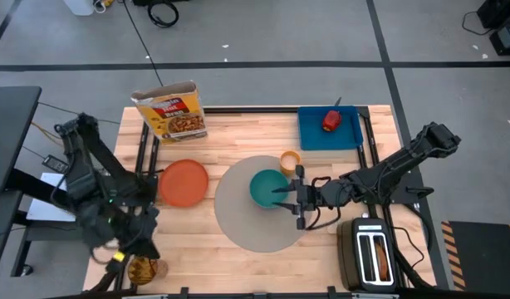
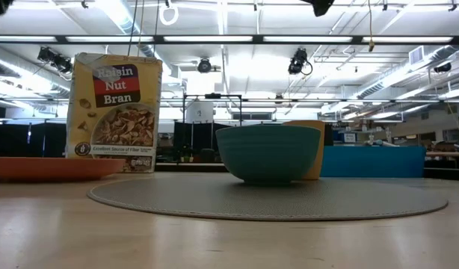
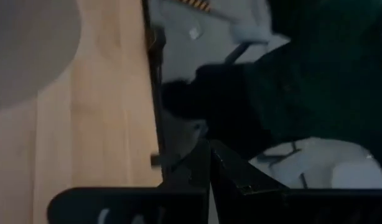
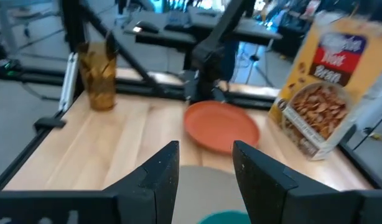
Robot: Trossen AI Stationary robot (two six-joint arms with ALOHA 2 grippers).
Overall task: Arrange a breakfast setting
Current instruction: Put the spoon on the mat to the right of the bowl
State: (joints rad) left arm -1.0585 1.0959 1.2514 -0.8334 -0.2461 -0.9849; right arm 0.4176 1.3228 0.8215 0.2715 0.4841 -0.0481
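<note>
We have the teal bowl point(image 1: 267, 187) on the grey mat point(image 1: 238, 218) with our right gripper point(image 1: 290, 198), fingers parted and empty, well above it, left gripper point(image 3: 209, 163) closed and moving, while the orange plate point(image 1: 184, 182), cup point(image 1: 289, 159) and apple point(image 1: 331, 121) remain unplaced.

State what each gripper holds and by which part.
Right gripper hovers well above the teal bowl, fingers apart; a hold cannot be told. Left gripper, shut off the table edge, holds nothing.
</note>
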